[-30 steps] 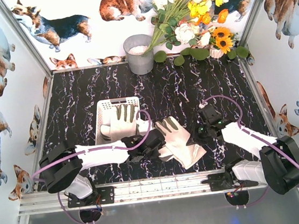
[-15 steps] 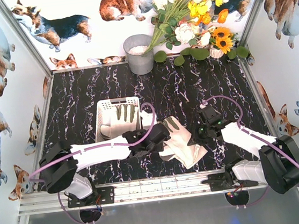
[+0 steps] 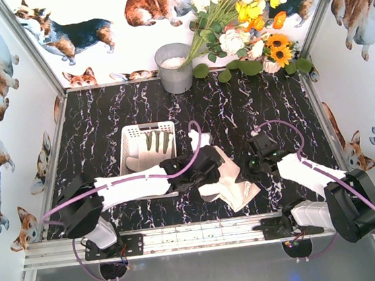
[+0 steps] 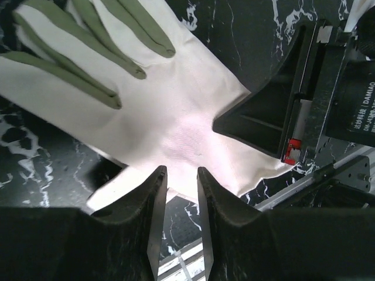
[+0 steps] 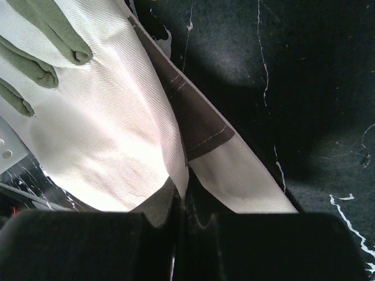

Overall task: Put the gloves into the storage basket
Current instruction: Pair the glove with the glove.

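A cream-white glove (image 3: 154,152) with grey fingers lies inside the white slotted storage basket (image 3: 127,137). More gloves (image 3: 233,185) lie in a crumpled pile on the black marble table, right of the basket. My left gripper (image 3: 215,166) hovers over the pile's left side. In the left wrist view a glove (image 4: 176,111) spreads out past the left gripper (image 4: 181,171), whose jaws stand a narrow gap apart with nothing between them. My right gripper (image 3: 249,168) is at the pile's right edge. It is shut (image 5: 186,196) on a fold of glove (image 5: 105,129) fabric near the cuff.
A grey metal bucket (image 3: 174,67) and a bunch of flowers (image 3: 241,19) stand at the back. Printed walls close in the left and right sides. A metal rail (image 3: 185,237) runs along the near edge. The two grippers are close together over the pile.
My left arm has reached right, from beside the basket to over the glove pile, and its jaws have parted. The glove's grey fingers are now covered. The right arm has not moved.
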